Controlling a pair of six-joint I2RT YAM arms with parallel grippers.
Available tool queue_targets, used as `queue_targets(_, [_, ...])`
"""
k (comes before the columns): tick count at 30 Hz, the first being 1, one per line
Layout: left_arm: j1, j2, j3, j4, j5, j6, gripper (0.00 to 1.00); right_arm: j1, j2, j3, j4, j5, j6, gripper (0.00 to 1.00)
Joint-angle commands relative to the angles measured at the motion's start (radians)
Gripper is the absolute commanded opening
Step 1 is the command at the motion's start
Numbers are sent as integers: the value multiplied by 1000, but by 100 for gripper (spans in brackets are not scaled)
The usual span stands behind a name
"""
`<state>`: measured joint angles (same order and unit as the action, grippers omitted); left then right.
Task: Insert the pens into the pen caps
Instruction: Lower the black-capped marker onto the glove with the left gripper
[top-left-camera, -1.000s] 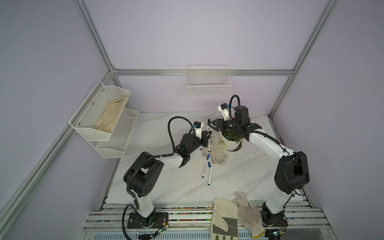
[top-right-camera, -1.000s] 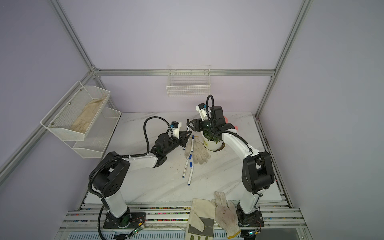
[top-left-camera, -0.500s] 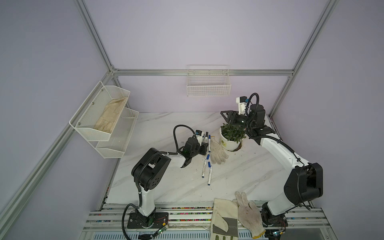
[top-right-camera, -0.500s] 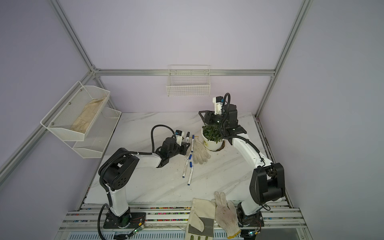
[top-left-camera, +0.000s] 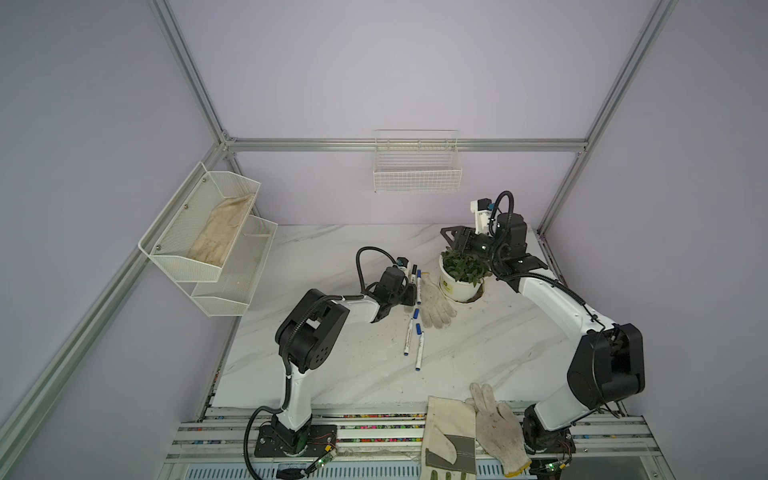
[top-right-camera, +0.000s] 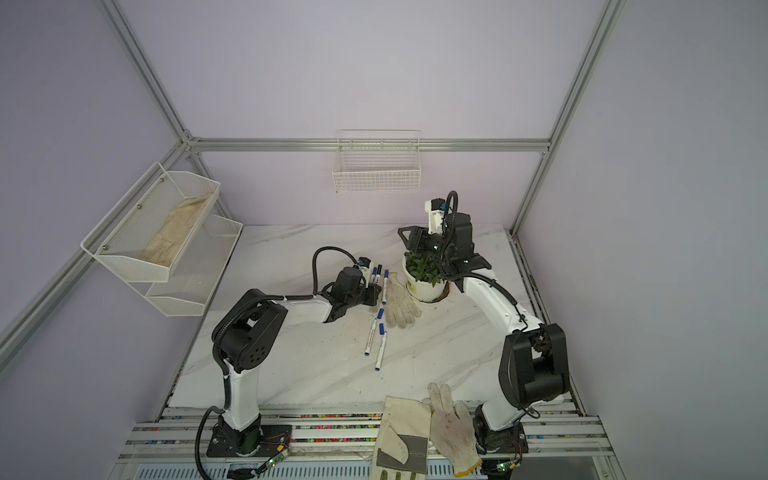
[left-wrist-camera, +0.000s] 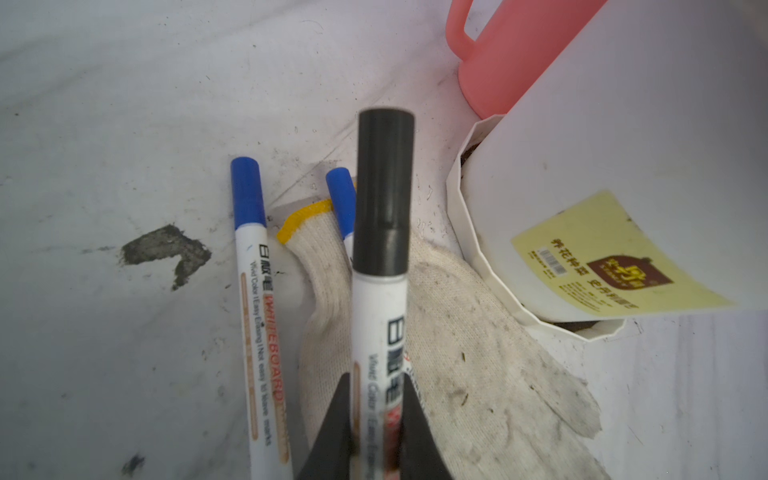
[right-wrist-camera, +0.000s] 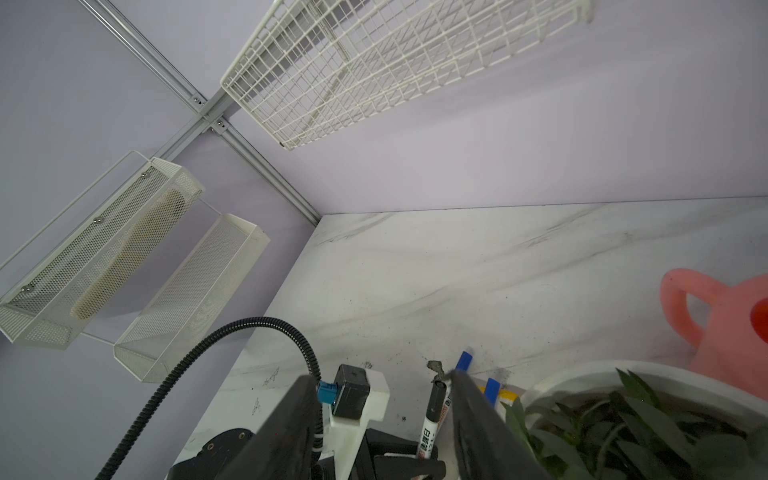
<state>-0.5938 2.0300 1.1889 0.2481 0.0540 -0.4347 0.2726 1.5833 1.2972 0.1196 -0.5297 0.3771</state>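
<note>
With left fingers clamped on the black-capped pen, held over the glove, lower it flat onto the glove beside the 2 blue-capped pens before letting go, clear of the plant pot; right fingers part-open, seemingly empty, above that pot.

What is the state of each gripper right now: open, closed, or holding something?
Left gripper: jaws closed on the black-capped pen.
Right gripper: jaws open, holding nothing.
</note>
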Motion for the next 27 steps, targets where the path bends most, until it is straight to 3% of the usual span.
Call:
queue_targets(1, [10,18,113,-15,-17,-1,12,-7,7,-9,13,-8,5,54])
queue_targets(6, [19,37,136,-10,-31,-34,30,-13,6,-9,11,-13,0,53])
queue_targets(24, [25,-27,117,6,33,-31,36,-16,11,-10,-25,-9,-15,50])
queue_targets(27, [25,-84,68,4,53,-12,37,-13,10,-12,-105,35,-86,50])
